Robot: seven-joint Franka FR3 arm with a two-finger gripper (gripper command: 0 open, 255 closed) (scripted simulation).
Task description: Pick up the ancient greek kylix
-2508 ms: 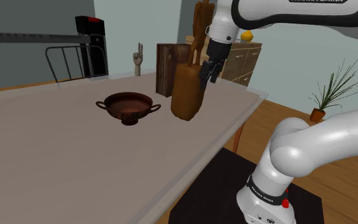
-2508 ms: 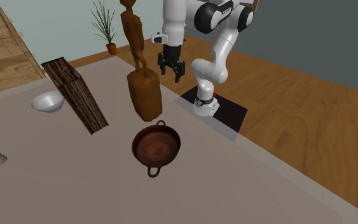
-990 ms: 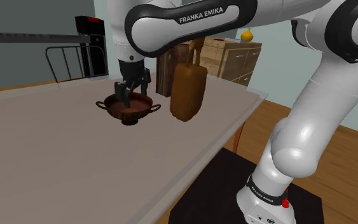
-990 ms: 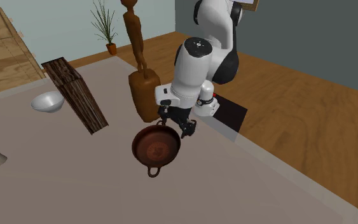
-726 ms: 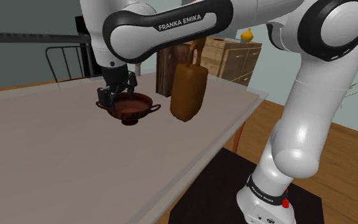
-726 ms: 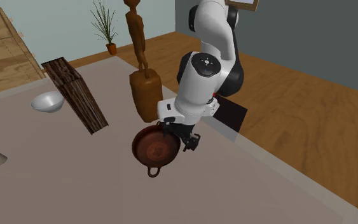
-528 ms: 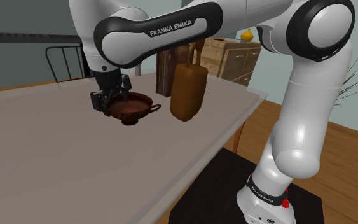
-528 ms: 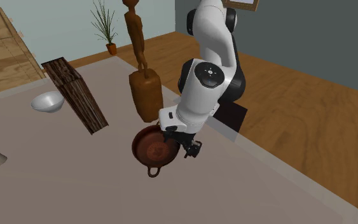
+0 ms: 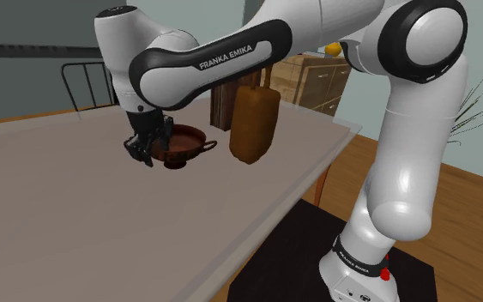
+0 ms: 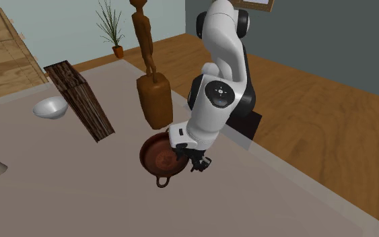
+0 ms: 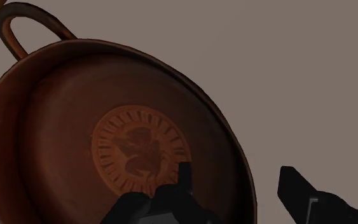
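gripper (image 11: pixel 236 170) | jaws spread: one inside bowl (image 11: pixel 75 127), one outside its rim | bowl upright on table (image 11: pixel 311 63)

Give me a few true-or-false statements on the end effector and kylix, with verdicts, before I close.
1. The end effector is open, with the kylix rim between its fingers. True.
2. The kylix hangs above the table. False: it stands on the table.
3. A round medallion marks the kylix's inside. True.
4. The kylix lies upside down. False: it stands mouth up.
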